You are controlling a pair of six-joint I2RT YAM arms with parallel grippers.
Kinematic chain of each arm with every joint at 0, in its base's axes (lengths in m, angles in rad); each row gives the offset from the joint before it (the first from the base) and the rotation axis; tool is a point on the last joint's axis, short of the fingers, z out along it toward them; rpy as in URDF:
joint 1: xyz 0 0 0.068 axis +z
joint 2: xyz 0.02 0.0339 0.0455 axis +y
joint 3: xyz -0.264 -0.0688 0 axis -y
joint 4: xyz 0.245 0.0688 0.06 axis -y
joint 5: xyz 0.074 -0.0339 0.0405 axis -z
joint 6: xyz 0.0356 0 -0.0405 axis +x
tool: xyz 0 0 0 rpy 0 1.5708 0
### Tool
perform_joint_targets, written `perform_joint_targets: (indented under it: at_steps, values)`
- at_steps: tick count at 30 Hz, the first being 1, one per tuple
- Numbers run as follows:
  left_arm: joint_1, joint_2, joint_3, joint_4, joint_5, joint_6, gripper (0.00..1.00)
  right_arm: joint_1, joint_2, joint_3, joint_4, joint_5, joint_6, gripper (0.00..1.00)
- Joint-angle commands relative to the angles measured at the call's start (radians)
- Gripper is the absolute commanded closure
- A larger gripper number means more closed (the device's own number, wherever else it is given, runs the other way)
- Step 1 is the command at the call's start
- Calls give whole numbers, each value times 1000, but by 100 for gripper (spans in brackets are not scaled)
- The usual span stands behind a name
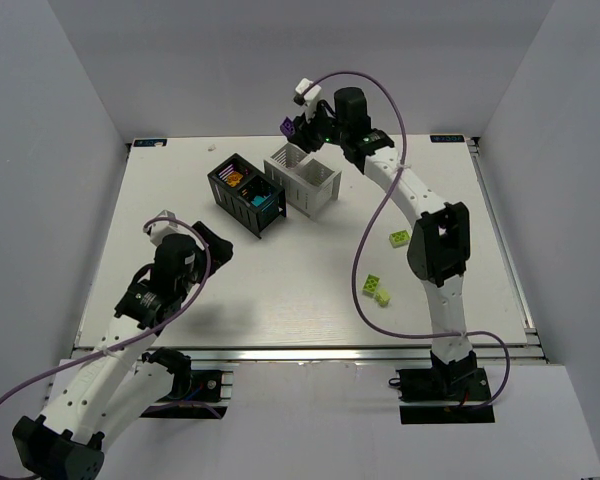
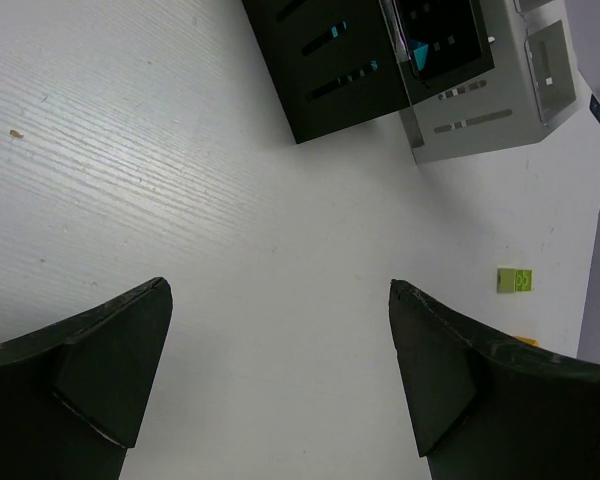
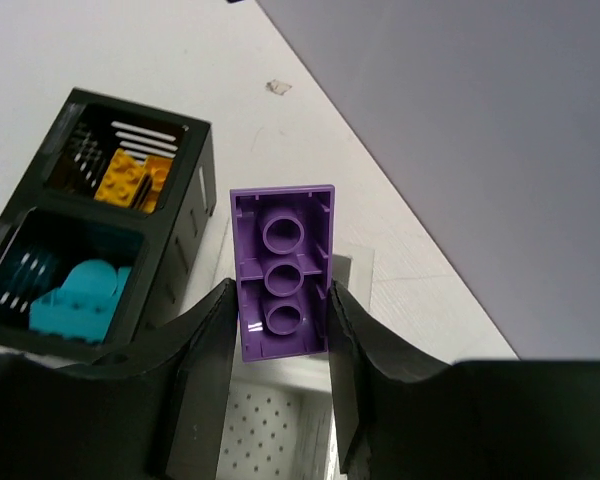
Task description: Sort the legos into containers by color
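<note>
purple brick (image 3: 283, 272): judged light, stiff, slick; flat long sides best to grip | was clamped there in right jaws over white box (image 1: 318, 185), worktop's (image 1: 280, 300) far edge | left jaws stood apart, empty

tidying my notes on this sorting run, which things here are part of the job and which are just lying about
Job: purple brick, in the right gripper; three green bricks; black box holding orange bricks and teal bricks; white box.
Lying about: small brown speck.

Purple lego (image 3: 283, 285) hangs over white container (image 1: 315, 190); black container (image 1: 232, 208) holds orange legos (image 3: 130, 178), teal legos (image 3: 75, 300).
</note>
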Motion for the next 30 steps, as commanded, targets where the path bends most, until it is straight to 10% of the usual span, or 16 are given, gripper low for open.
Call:
perform_joint_targets:
  at_steps: [1, 30]
  values:
    - [6, -11, -3, -12, -2, -6, 2, -4, 50, 68, 145, 38, 132, 97]
    - [6, -36, -23, -5, 20, -46, 2, 5, 199, 13, 237, 9, 211, 52]
